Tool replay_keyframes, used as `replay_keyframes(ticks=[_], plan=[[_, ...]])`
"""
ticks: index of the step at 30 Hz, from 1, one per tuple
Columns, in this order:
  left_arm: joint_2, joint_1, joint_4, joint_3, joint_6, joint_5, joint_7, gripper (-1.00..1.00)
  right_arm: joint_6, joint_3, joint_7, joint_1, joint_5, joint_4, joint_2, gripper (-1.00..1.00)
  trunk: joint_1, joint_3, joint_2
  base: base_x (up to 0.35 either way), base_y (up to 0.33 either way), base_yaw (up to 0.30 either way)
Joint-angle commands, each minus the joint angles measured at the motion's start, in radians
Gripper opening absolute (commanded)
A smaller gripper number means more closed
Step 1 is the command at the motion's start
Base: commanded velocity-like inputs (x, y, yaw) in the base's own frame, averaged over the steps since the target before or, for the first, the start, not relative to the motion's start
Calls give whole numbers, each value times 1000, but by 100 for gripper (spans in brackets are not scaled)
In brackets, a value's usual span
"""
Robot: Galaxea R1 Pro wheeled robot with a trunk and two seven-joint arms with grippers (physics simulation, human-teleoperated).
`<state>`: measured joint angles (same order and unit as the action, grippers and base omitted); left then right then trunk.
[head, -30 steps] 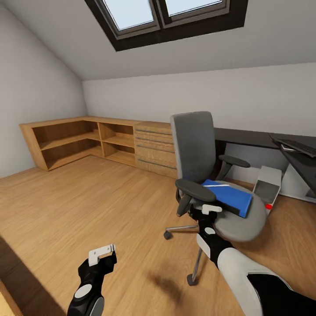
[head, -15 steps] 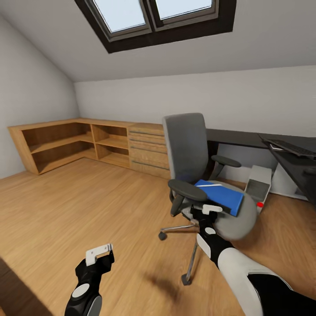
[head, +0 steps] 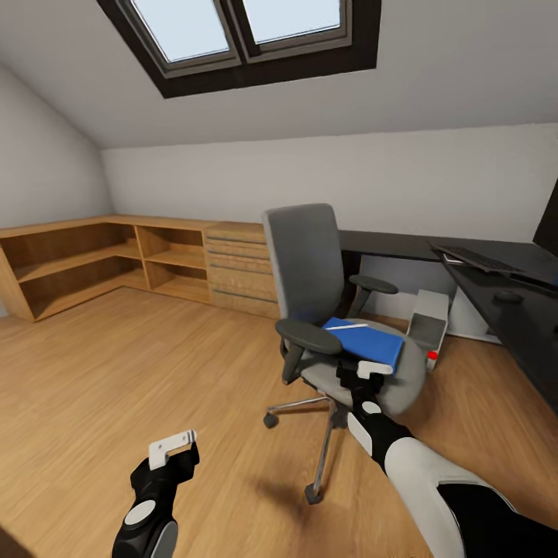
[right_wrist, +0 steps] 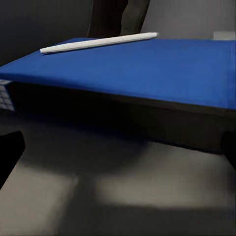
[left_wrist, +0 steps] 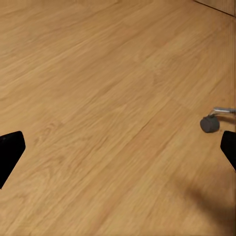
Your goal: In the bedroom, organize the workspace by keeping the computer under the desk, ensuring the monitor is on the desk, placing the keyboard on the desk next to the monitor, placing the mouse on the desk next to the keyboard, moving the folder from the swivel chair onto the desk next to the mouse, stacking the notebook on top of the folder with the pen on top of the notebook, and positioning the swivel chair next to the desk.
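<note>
The grey swivel chair (head: 304,256) stands in the middle of the wooden floor. On its seat lies the blue folder (head: 364,342) (right_wrist: 147,69) with the white pen (head: 353,327) (right_wrist: 98,43) on top. The folder's side is black. My right gripper (head: 373,370) (right_wrist: 118,162) is open at the seat's front edge, level with the folder's edge and touching nothing. Low over bare floor, my left gripper (head: 172,449) (left_wrist: 118,157) is open and empty. The black desk (head: 511,325) at the right carries the keyboard (head: 473,260), mouse (head: 508,297) and monitor edge (head: 549,232). The computer (head: 428,318) stands by the desk.
A low light-wood shelving unit (head: 116,260) with drawers (head: 240,271) runs along the far wall at the left. The chair's chrome base (head: 322,434) and a castor (left_wrist: 210,123) spread over the floor. A skylight (head: 232,27) sits in the sloped ceiling.
The camera has turned right, so the whole scene has slid left; the mouse and monitor edge have come into view. My right gripper now faces the folder's front edge.
</note>
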<state>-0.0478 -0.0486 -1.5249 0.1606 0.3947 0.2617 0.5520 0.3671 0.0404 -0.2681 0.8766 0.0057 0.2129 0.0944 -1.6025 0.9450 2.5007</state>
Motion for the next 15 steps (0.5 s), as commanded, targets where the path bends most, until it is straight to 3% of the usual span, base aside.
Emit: replay_keyframes(ticks=[1, 15], plan=[[0, 0, -1, 1, 3, 8, 8, 100, 4, 4, 0, 1, 0, -1, 1, 100, 0, 0, 0, 0, 0, -189], [0, 0, 0, 2, 3, 9, 8, 100, 4, 4, 0, 1, 0, -1, 1, 100, 0, -16, 0, -5, 0, -189]])
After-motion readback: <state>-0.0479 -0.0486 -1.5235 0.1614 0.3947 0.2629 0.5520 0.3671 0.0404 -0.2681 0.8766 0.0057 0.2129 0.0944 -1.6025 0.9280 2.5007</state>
